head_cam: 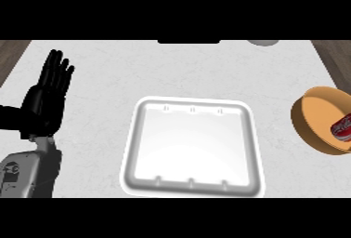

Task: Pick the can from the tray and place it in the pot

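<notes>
The can (341,128) is lying inside the pot (316,122) at the right edge of the frame, its red side showing against the tan inner wall, partly cut off by the edge. The tray (192,183) is sitting in the middle of the desk (103,83) with nothing on it, so from how things lie the task looks done. The left hand (45,100) is resting at the left of the frame, fingers straight and pointing up, holding nothing and well apart from tray and pot. The right hand is not showing anywhere. Judging by its look, the can is a light, stiff cylinder with a smooth, probably slippery wall; lying on its side it would likely roll if nudged. If it needed taking again, the best hold would be around the middle of its curved side, fingers and thumb on opposite faces, rather than at the ends. At the top edge a pale round object (263,42) is peeking in; I cannot tell what it is.
</notes>
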